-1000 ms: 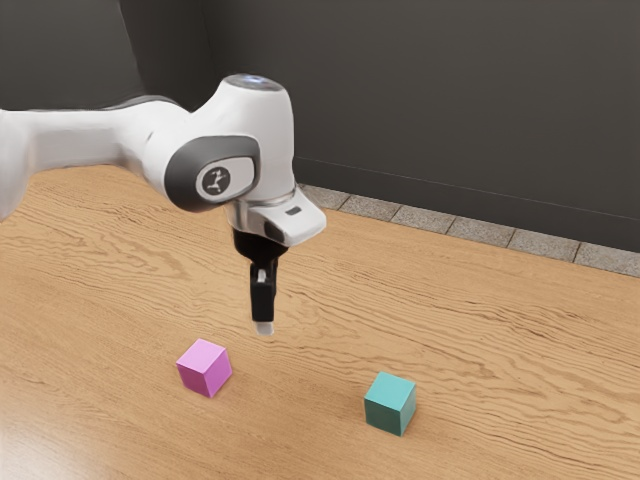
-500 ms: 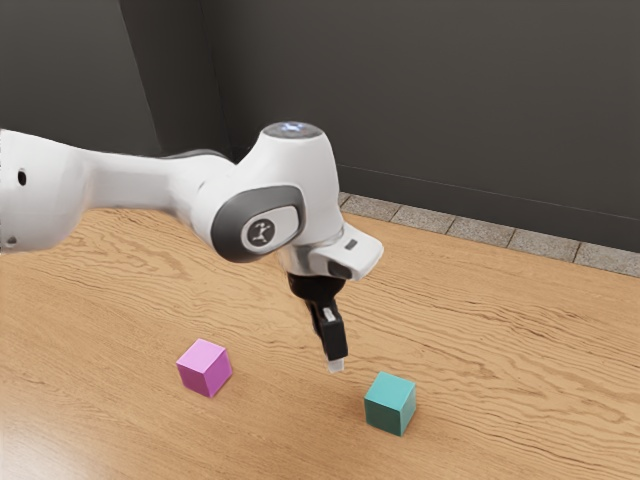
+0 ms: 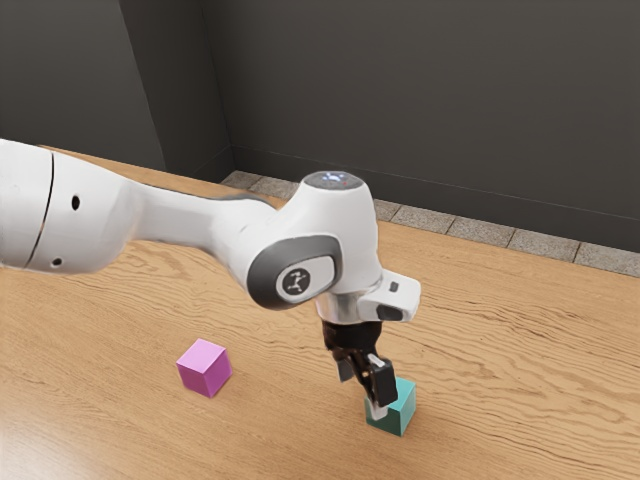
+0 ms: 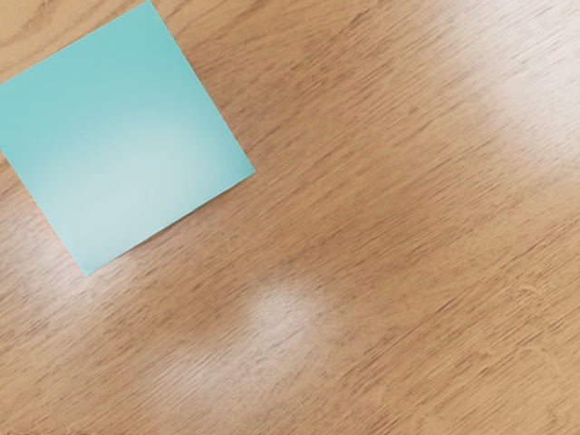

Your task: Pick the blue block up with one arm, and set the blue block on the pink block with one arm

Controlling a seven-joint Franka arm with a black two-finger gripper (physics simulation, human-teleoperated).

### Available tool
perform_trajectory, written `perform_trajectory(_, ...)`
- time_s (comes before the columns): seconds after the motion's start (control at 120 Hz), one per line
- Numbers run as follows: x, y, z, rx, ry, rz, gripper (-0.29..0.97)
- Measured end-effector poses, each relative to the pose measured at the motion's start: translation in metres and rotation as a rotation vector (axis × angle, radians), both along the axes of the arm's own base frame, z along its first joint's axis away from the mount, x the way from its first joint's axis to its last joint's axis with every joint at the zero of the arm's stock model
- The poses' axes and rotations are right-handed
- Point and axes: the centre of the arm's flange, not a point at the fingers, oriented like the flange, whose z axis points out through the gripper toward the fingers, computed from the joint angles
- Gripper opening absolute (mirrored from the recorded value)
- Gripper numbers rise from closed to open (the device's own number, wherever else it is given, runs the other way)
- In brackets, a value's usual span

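The blue block (image 3: 401, 404), a teal-blue cube, rests on the wooden table at the exterior view's lower right. In the wrist view the blue block (image 4: 118, 136) is a flat teal square off to one side of the hand's centre, with bare wood under the hand. My gripper (image 3: 369, 393) hangs low at the block's left upper edge, one white-tipped finger overlapping the cube's corner. Its fingers look slightly apart with nothing between them, so it is open. The pink block (image 3: 204, 367) sits on the table well to the exterior view's left of the gripper.
The wooden table (image 3: 520, 330) stretches wide around both cubes. A strip of grey stone tiles (image 3: 480, 230) and a dark wall run along the far edge. My white arm (image 3: 150, 225) reaches in from the exterior view's left, above the pink block.
My hand has swept from above the pink block toward the exterior view's right and downward, ending low at the blue block. Both blocks have stayed where they were.
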Motion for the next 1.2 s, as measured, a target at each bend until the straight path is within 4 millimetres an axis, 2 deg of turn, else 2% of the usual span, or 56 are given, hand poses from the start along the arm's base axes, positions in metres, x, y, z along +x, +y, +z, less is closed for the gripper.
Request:
perform_trajectory(0.167, 0.007, 0.001, -0.022, 0.007, 0.032, 0.114, 0.68)
perform_trajectory(0.308, 0.021, 0.001, -0.030, 0.001, 0.040, 0.198, 0.68)
perform_trajectory(0.5, 0.046, 0.003, -0.052, -0.002, 0.069, 0.295, 0.68)
perform_trajectory(0.633, 0.052, 0.007, -0.066, 0.014, 0.083, 0.336, 0.68)
perform_trajectory(0.858, 0.066, 0.004, -0.078, 0.027, 0.078, 0.375, 0.68)
perform_trajectory(0.992, 0.065, 0.001, -0.087, 0.037, 0.089, 0.387, 0.58)
perform_trajectory(1.2, 0.071, -0.001, -0.083, 0.044, 0.066, 0.397, 0.45)
